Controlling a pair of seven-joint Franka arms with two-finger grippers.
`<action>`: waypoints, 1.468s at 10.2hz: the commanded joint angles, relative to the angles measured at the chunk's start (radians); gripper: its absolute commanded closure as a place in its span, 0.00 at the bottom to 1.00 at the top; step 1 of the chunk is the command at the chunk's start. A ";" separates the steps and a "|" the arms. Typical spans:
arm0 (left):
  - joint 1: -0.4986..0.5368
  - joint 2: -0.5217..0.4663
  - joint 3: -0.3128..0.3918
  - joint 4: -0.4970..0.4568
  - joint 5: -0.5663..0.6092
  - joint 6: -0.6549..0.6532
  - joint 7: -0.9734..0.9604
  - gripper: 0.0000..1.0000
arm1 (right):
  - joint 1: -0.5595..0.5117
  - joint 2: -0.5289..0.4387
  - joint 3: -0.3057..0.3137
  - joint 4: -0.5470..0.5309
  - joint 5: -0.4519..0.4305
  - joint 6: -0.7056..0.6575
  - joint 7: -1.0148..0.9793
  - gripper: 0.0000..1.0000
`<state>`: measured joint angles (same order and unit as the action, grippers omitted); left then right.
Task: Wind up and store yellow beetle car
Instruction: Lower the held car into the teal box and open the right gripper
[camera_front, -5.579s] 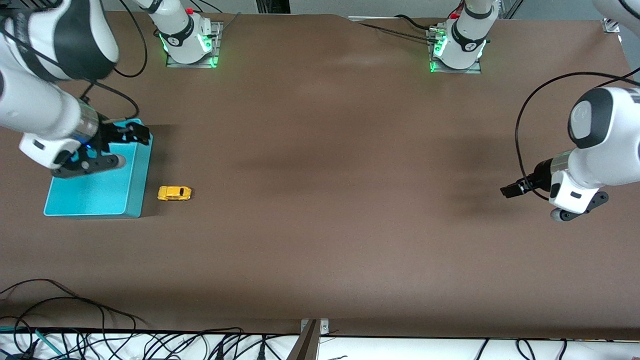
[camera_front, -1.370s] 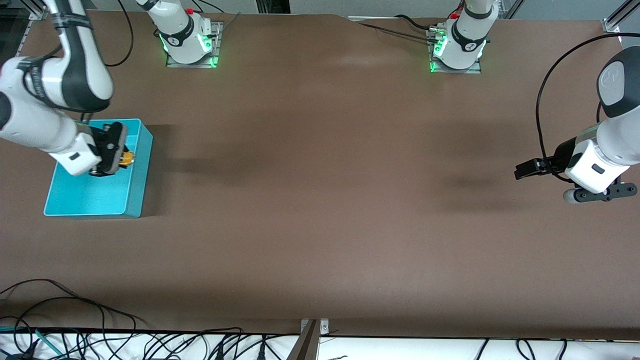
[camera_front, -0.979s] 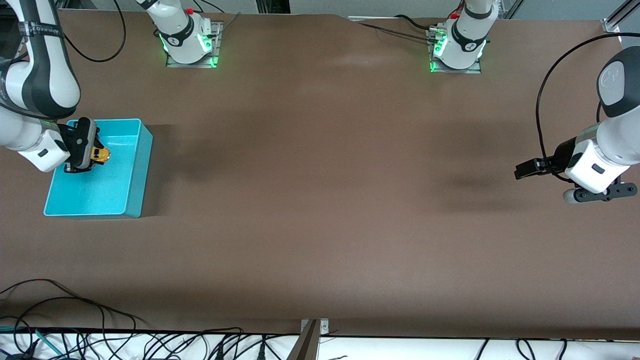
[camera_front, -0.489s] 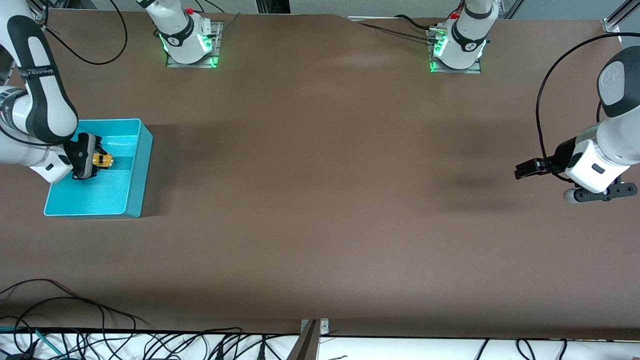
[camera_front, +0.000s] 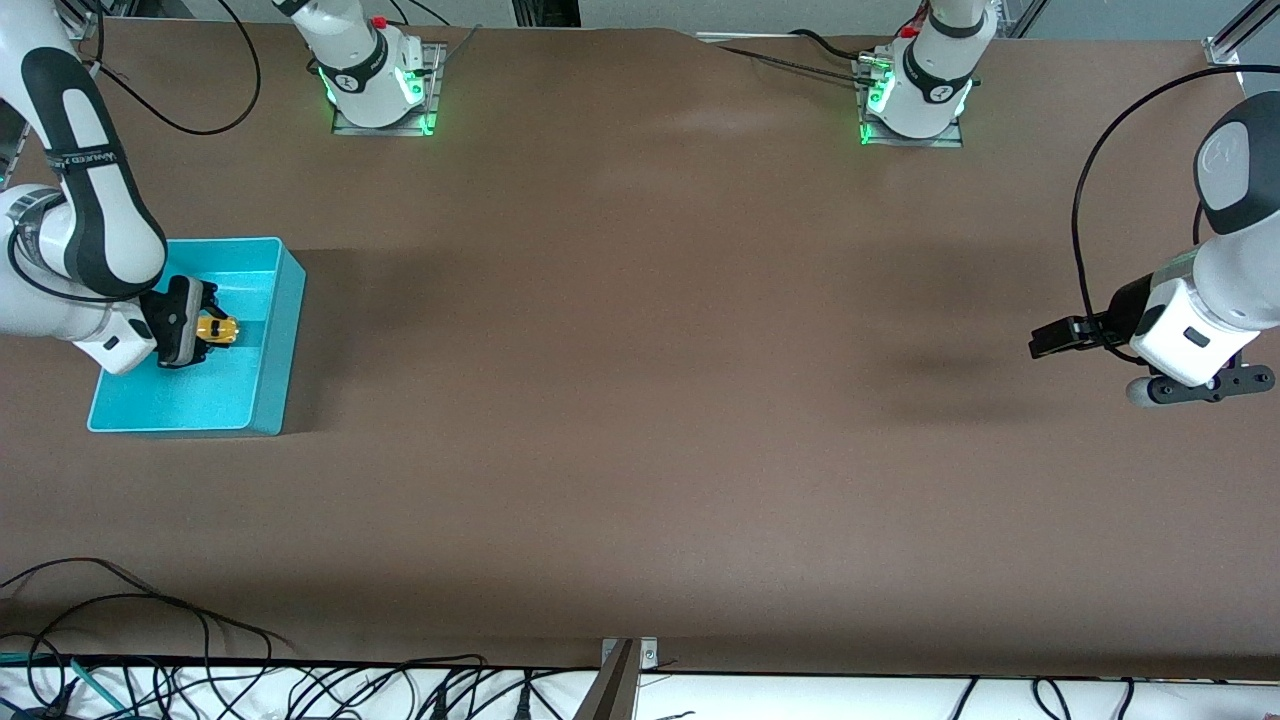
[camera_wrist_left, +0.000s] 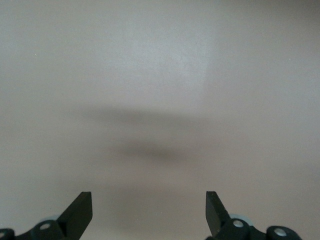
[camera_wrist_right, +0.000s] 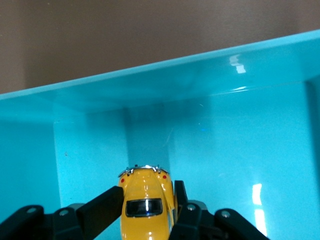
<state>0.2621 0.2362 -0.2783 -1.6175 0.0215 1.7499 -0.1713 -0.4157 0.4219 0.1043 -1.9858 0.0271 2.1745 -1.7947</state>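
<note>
- One turquoise bin (camera_front: 270, 330) at nine o'clock on brown table (camera_front: 640, 400).
- Right gripper (camera_front: 205, 330) over bin, fingers clamped on yellow beetle car (camera_wrist_right: 146, 200), bin walls all round.
- Left gripper (camera_front: 1045, 340) waiting at three o'clock, fingers spread over bare tabletop.
- Cables along six o'clock edge.

A turquoise bin (camera_front: 285, 330) sits on the brown table (camera_front: 640, 400) toward the right arm's end.

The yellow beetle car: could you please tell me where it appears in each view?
Front view: yellow beetle car in the right claw, inside the turquoise bin.
Right wrist view: the car sits between the claw's fingers.
Left wrist view: not in it.
Shared landmark: the bin.
</note>
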 joint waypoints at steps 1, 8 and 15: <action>0.006 -0.015 -0.001 -0.002 -0.023 -0.013 0.026 0.00 | -0.009 0.023 0.009 0.021 0.019 0.011 -0.020 1.00; 0.006 -0.014 -0.001 -0.001 -0.022 -0.013 0.026 0.00 | -0.031 0.018 0.008 -0.060 0.027 0.001 -0.018 1.00; 0.006 -0.015 -0.001 -0.001 -0.022 -0.013 0.027 0.00 | -0.057 0.015 0.003 -0.087 0.051 -0.039 -0.020 0.85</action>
<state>0.2621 0.2353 -0.2783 -1.6175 0.0215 1.7498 -0.1713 -0.4581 0.4519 0.1029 -2.0624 0.0454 2.1555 -1.7947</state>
